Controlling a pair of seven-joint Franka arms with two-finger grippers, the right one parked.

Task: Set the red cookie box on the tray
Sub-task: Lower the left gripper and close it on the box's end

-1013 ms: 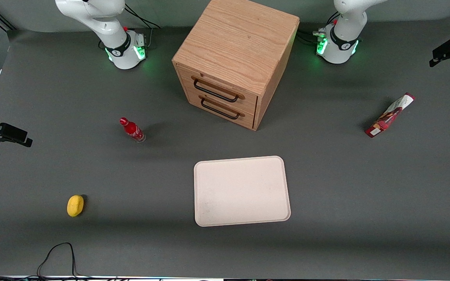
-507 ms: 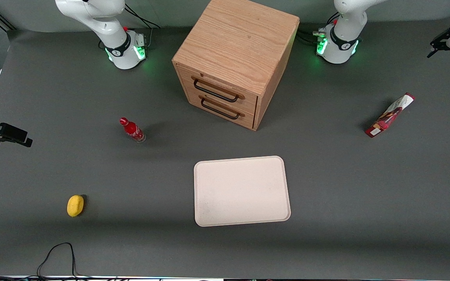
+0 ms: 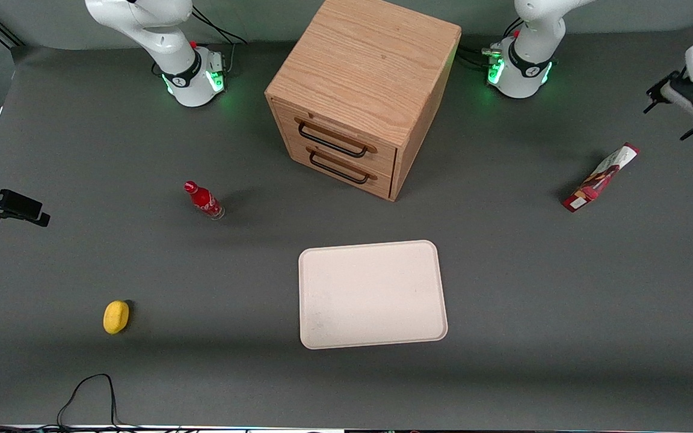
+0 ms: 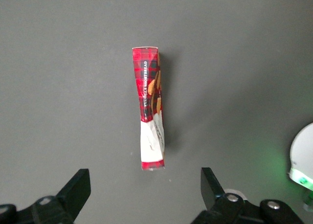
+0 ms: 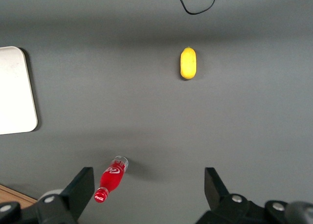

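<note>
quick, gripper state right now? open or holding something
Left arm's gripper: open, holding nothing, hovering above the slim red cardboard cookie box, which lies on the grey table, not touched.

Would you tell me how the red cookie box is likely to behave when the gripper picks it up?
The red cookie box looks twisted and dented, so its thin cardboard will probably give under a firm squeeze. It is slim and lies flat, so a nudge is unlikely to tip it. It is likely light. The gripper hangs open above it, not touching.

On the grey table (image 3: 533, 288) we logged: wooden drawer cabinet (image 3: 361, 96), tray (image 3: 372, 294), red cookie box (image 3: 600, 177), red bottle (image 3: 203, 199), yellow lemon (image 3: 116, 317); gripper (image 3: 680, 114) at the working arm's end.
</note>
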